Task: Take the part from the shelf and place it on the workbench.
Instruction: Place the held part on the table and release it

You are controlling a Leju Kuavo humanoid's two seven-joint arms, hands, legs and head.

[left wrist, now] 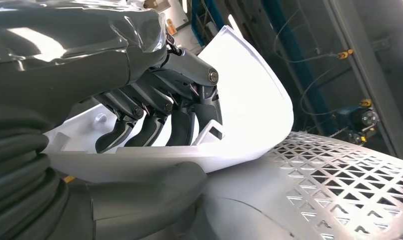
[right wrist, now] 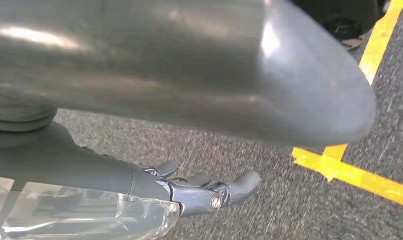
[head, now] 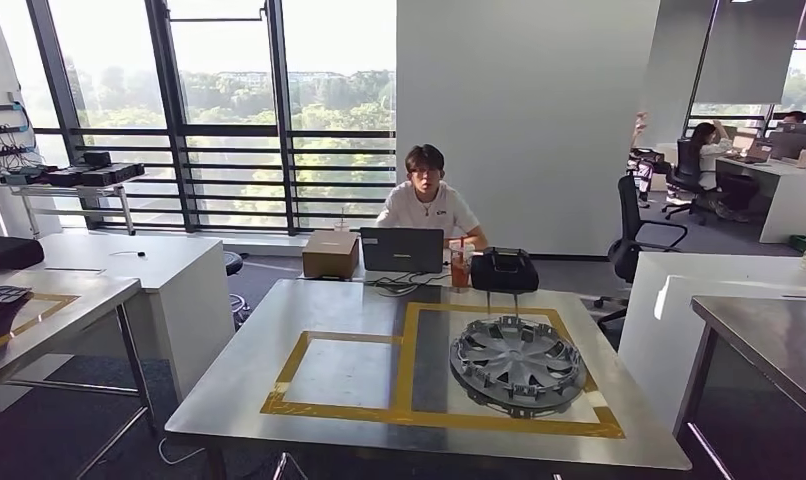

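My left hand (left wrist: 159, 100) grips a white curved plastic part (left wrist: 249, 110); its dark fingers curl over the part's edge and the thick thumb lies under it. In the right wrist view my right hand (right wrist: 209, 192) hangs over grey carpet with its fingers stretched out and nothing in them. Ahead in the head view stands the steel workbench (head: 279, 350), marked with yellow tape rectangles (head: 339, 372). A grey hubcap (head: 517, 362) lies in the right-hand rectangle; the left-hand one is bare.
A person (head: 426, 200) sits behind the bench at a laptop (head: 402, 249), with a cardboard box (head: 330, 253), a drink cup (head: 460, 268) and a black case (head: 504, 270) alongside. Other tables stand at left (head: 49, 300) and right (head: 769, 340). Yellow floor tape (right wrist: 354, 175) runs under my right hand.
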